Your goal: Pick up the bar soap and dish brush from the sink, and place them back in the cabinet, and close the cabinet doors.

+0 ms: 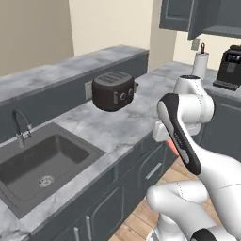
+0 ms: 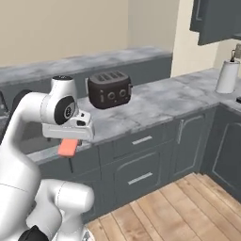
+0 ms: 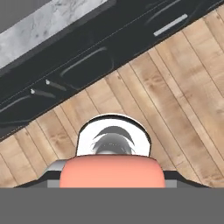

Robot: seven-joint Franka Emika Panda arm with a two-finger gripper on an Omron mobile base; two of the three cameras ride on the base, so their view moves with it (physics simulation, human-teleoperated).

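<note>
Bar soap (image 2: 68, 147) is in your gripper (image 2: 68, 141) right now, hanging below the hand out in front of the bench (image 1: 117, 122) edge, over the wooden floor (image 2: 164, 202). The jaws stand fairly wide because they are clamped across the block's broad side; in the hand view the soap (image 3: 112, 171) spans the space between the tips.

Your main risk is dropping it. Soap carried over open floor, well away from any surface, has nothing under it to catch a slip, and a flat smooth block may slide if you swing the arm hard toward the cabinet (image 1: 207, 16). Move steadily. Watch also the toaster (image 1: 114, 91), the paper towel roll (image 1: 199, 63) and the coffee machine (image 1: 229, 67) on the bench: they lie on or near the way up to the cabinet, and a low sweep could clip them. The open cabinet door (image 1: 175, 14) juts out near the top of the left base view, so a careless lift could strike its edge. The sink (image 1: 42, 162) lies well to the left; I cannot make out the dish brush in it, so you should not assume where it lies.

The soap is a small, flat, salmon-orange block with rounded corners, plain and even in colour, held tilted with its long side pointing down and away from the jaws.
</note>
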